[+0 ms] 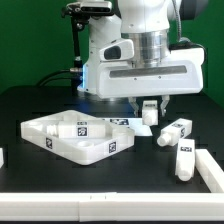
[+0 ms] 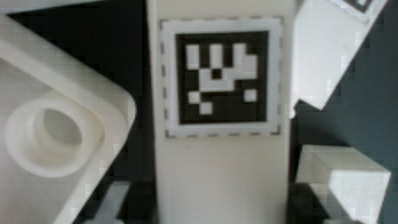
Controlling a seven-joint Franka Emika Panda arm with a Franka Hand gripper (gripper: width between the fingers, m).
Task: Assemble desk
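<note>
The white desk panel (image 1: 72,138) lies flat at the exterior view's left, rim up, with tags on its side. My gripper (image 1: 148,108) hangs just past the panel's far right corner and is shut on a white square leg (image 2: 217,110), whose black-and-white tag faces the wrist camera. The dark fingers (image 2: 128,200) press on both sides of the leg. In the wrist view, a panel corner with its round hole (image 2: 54,132) lies right beside the held leg. Two loose legs (image 1: 175,130) (image 1: 184,160) lie at the exterior view's right.
The marker board (image 1: 122,122) lies behind the panel under the arm. A white bar (image 1: 210,170) runs along the exterior view's right edge and a white strip (image 1: 90,205) along the front. Another white part (image 2: 347,175) lies close to the held leg.
</note>
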